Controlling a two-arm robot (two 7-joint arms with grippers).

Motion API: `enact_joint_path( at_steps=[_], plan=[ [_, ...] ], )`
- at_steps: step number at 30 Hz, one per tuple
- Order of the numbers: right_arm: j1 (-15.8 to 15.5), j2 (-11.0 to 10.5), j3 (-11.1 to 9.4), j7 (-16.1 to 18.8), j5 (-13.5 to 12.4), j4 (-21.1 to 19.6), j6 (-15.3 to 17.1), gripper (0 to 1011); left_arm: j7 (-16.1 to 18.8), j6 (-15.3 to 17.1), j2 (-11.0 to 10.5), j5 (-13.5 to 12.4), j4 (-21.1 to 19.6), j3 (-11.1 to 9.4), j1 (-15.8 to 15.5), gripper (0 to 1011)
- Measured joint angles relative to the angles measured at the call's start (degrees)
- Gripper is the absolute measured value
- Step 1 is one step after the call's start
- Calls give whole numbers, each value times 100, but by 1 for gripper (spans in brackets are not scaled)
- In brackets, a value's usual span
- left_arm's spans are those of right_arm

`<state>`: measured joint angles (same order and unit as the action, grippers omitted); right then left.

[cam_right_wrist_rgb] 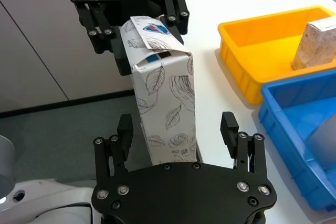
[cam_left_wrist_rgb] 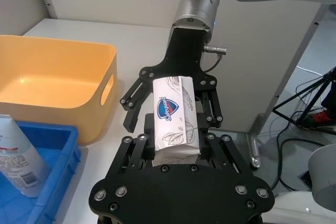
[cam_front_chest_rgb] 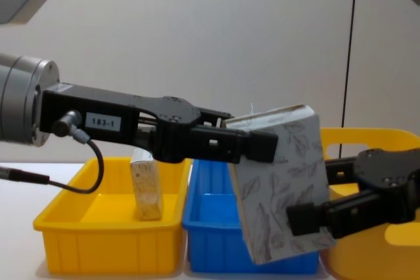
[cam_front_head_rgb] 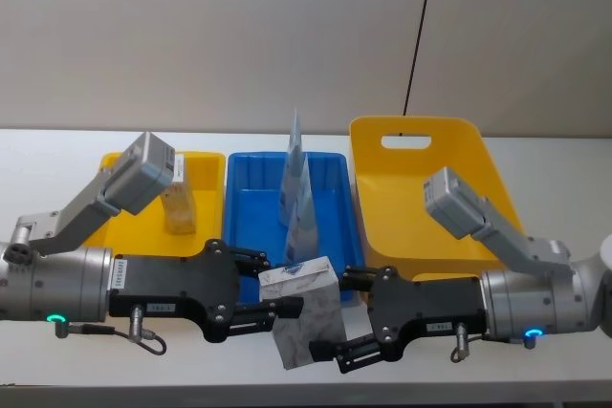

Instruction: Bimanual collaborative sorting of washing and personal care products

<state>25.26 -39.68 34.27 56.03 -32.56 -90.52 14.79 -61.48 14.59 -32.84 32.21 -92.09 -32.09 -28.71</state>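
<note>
A whitish pack with grey leaf print (cam_front_head_rgb: 311, 327) hangs in the air in front of the trays, tilted, near the table's front edge. My left gripper (cam_front_head_rgb: 279, 282) is shut on its upper end; in the left wrist view the pack (cam_left_wrist_rgb: 173, 114) juts out from between the left gripper (cam_left_wrist_rgb: 178, 140) fingers. My right gripper (cam_right_wrist_rgb: 177, 127) is open, its fingers standing either side of the pack's (cam_right_wrist_rgb: 168, 103) lower end without touching. A beige wrapped pack (cam_front_head_rgb: 179, 207) stands in the left yellow tray (cam_front_head_rgb: 206, 164). Pale-blue pouches (cam_front_head_rgb: 299, 188) stand upright in the blue tray (cam_front_head_rgb: 249, 198).
A bigger yellow tray (cam_front_head_rgb: 421, 188) with a handle slot stands right of the blue one, flat on the table. All three trays sit side by side on a white table (cam_front_head_rgb: 57, 160), with a wall behind them. A black seam runs down the wall.
</note>
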Motion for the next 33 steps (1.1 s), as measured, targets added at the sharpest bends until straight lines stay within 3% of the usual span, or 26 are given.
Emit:
enact_joint_path(
  at_steps=[8,17,25,33],
  plan=[
    [30,15,38,19,-21,6,-21,905,0,0,0,0,0,1,0,392],
    [45,22,57,33,-31,8,-34,595,0,0,0,0,0,0,0,392],
    [51,26,65,42,-37,7,-41,390,3,0,0,-1,0,1,0,392],
    [53,29,69,43,-40,7,-45,329,5,0,0,-1,0,1,-1,392]
  ],
)
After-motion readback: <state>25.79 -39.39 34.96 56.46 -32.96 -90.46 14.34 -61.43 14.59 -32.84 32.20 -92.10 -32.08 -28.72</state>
